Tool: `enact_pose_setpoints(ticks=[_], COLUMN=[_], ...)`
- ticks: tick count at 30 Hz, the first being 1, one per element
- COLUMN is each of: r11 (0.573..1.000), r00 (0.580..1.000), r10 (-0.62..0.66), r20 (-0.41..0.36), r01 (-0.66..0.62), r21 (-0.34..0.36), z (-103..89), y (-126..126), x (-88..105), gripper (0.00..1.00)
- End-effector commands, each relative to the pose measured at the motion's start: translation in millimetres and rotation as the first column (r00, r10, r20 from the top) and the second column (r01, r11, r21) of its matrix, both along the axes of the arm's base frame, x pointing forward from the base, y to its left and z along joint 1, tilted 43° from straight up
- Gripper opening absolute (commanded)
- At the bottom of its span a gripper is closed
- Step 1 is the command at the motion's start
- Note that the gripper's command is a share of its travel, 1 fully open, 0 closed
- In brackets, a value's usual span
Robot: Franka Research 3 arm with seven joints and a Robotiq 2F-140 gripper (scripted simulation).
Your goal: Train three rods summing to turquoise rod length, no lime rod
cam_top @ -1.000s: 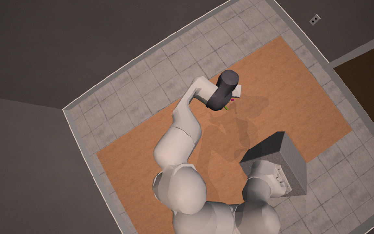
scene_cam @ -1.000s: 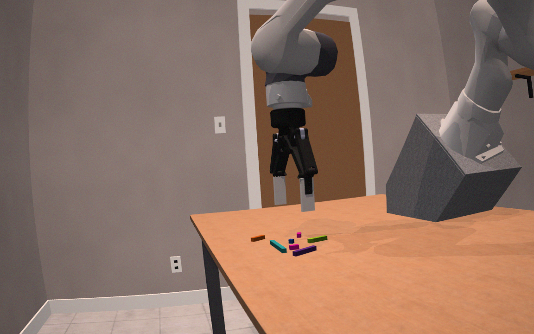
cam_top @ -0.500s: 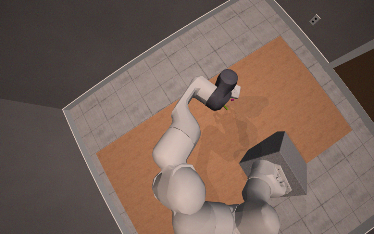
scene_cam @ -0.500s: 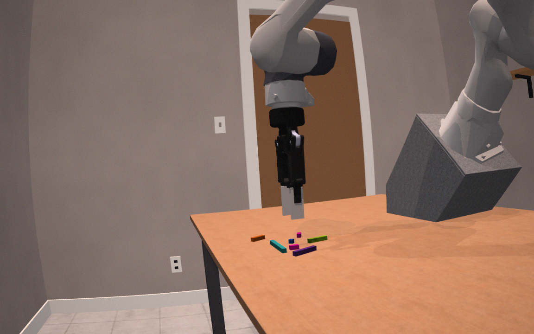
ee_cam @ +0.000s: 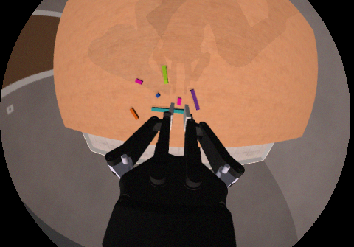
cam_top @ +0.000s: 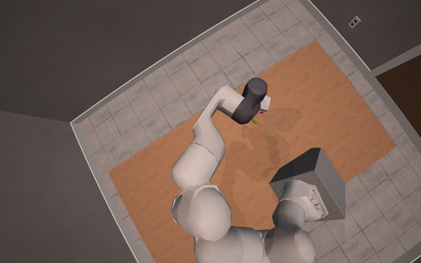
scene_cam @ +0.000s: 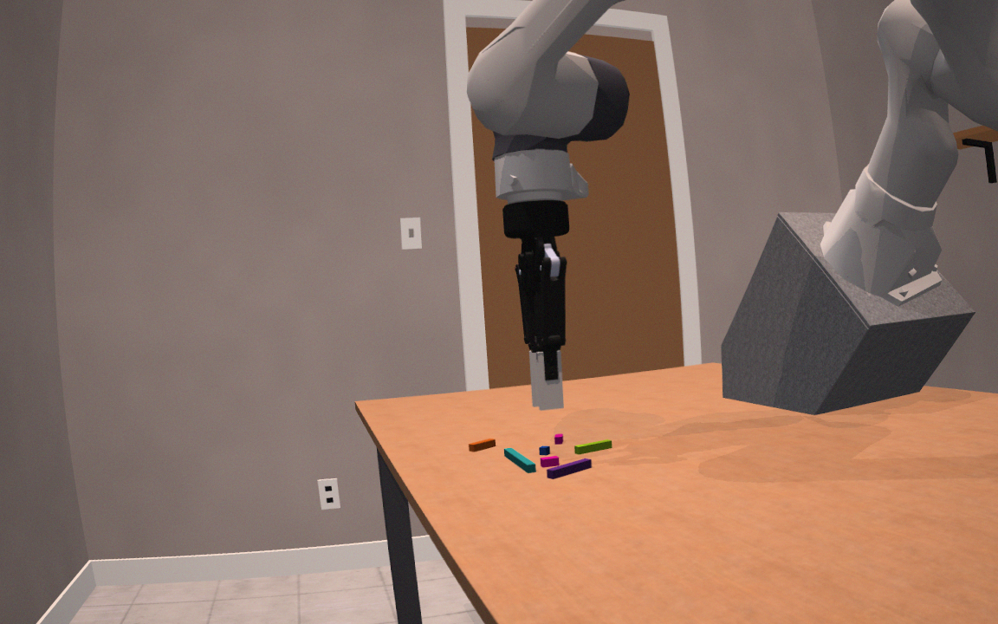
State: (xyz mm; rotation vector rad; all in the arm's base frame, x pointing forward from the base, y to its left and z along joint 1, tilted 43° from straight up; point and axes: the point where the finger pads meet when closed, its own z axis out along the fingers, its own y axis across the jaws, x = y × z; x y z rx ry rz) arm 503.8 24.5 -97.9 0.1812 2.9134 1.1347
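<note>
Train not yet begun. The hand (scene_cam: 547, 407) (ee_cam: 178, 109) is held narrowly open, empty. Purple (scene_cam: 569, 468) (ee_cam: 195, 99), centre-right in the wrist view, should be aligned with near magenta (scene_cam: 549, 461) (ee_cam: 179, 101) and far magenta (cam_top: 261, 112) (scene_cam: 558, 438) (ee_cam: 139, 81).

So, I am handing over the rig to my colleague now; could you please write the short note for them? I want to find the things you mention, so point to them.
Gripper (scene_cam: 547, 407) (ee_cam: 178, 109): above the table, fingers slightly open, nothing between them.
Train rods: purple rod (scene_cam: 569, 468) (ee_cam: 195, 99), near magenta rod (scene_cam: 549, 461) (ee_cam: 179, 101) beside it, far magenta rod (cam_top: 261, 112) (scene_cam: 558, 438) (ee_cam: 139, 81) beyond the blue rod (scene_cam: 544, 450) (ee_cam: 158, 95). 6+2+2 matches the turquoise rod (scene_cam: 520, 460) (ee_cam: 158, 109).
Done: no train yet; all seven rods lie apart on the table.
Left: join those three end to end in one straight line, keep the blue, orange (scene_cam: 482, 445) (ee_cam: 134, 113), lime (cam_top: 254, 121) (scene_cam: 593, 446) (ee_cam: 165, 74) and turquoise rods clear, then let go.
</note>
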Motion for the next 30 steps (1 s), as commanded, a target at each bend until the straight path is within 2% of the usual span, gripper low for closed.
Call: enact_pose_setpoints(ticks=[1, 30], r11=[1.0, 1.0], r00=[1.0, 1.0], r10=[-0.006, -0.005], r20=[-0.01, -0.008], r01=[0.007, 0.005], r21=[0.002, 0.001], z=[-0.1, -8.6], y=[0.1, 7.7], x=[-0.5, 0.5], gripper=[0.15, 0.15])
